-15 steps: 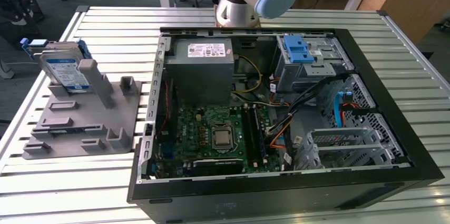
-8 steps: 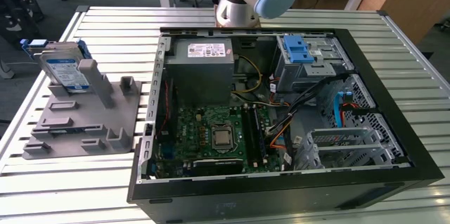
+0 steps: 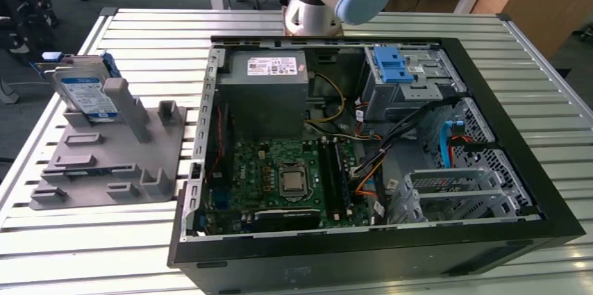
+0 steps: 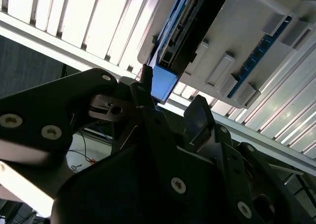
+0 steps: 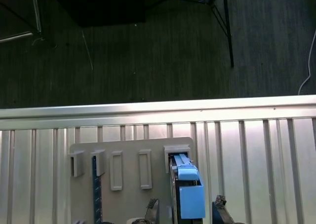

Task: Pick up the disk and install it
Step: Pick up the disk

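The disk (image 3: 85,94) is seen as dull silver metal edged in smooth bright-blue plastic (its label alone looks glossy). The holder (image 3: 111,163) is moulded in matt grey plastic. The table (image 3: 93,239) is built of ribbed bare metal, satin and strongly reflective. The case (image 3: 371,267) is finished in matt black, while its inner cages (image 3: 463,191) are left as bare perforated sheet metal. The gripper (image 4: 170,95) is finished in matt black and is studded with pale screw heads. The floor (image 5: 148,51) is covered in rough dark carpet.
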Controlling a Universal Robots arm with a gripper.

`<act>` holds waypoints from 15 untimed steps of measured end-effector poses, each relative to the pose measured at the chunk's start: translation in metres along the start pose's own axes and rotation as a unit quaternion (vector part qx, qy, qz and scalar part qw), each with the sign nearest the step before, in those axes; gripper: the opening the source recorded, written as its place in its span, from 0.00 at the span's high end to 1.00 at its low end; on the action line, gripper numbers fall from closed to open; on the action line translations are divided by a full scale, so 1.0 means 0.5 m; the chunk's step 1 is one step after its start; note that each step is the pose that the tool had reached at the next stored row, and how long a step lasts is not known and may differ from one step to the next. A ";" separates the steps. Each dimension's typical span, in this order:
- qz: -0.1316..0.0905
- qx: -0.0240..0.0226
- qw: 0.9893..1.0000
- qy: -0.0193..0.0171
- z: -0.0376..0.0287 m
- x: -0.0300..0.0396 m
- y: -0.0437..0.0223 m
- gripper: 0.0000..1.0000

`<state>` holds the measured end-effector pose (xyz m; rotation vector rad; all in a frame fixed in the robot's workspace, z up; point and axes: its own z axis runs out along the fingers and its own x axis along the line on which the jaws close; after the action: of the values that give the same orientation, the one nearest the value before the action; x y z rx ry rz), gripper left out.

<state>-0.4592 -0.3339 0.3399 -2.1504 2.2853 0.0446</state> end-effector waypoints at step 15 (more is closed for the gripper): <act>-0.001 0.000 1.000 0.000 0.026 -0.001 0.000 0.47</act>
<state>-0.4592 -0.3332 0.3267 -2.1535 2.2823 0.0445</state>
